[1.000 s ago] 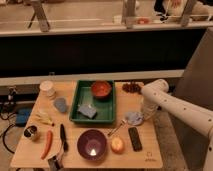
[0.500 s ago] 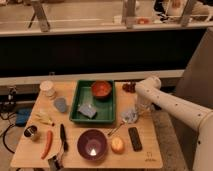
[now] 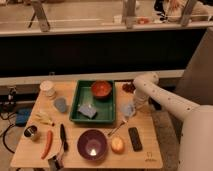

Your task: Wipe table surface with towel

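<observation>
Camera view: end effector beside tray.

- One gripper is seen, low over the right side of the table beside the tray.
- One wooden table is counted.
- One green tray is counted.
- Two bowls are counted: a red bowl and a purple bowl.
- Two cups are counted: a white cup and a blue cup.
- One sponge is seen.
- One banana is seen.
- One red chili is seen.
- One orange fruit is seen.
- One black remote is seen.
- One black knife is seen.
- One small can is seen.
</observation>
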Available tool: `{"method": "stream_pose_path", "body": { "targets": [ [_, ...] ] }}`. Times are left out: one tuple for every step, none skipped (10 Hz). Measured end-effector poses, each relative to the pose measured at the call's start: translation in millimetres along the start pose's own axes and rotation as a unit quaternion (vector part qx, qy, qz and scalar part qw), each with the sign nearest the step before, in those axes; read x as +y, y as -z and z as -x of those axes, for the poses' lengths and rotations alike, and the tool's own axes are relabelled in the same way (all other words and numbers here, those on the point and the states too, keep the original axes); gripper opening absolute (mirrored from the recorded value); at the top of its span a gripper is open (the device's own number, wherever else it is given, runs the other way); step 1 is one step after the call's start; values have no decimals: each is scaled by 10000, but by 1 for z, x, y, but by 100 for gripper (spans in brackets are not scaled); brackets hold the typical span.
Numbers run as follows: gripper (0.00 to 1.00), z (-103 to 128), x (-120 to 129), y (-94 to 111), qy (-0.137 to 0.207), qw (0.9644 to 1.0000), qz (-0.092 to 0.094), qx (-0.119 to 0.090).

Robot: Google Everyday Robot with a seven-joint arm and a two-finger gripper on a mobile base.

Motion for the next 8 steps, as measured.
{"method": "stream_pose_path", "body": {
  "targets": [
    [9,-11,3,1,-152,9999,21,33],
    [9,-26,9,3,-376,9993,6,44],
    [9,-36,12,6,-491,9988,-11,48],
    [9,-39,15,8,-552,9985,1,27],
    [9,-42,24,7,-544,9984,118,-24],
    [9,-45,32,7,-545,9984,149,-60],
    [9,-49,50,6,-524,9982,297,-62],
    [9,-50,62,7,-499,9981,359,-56]
  ]
}}
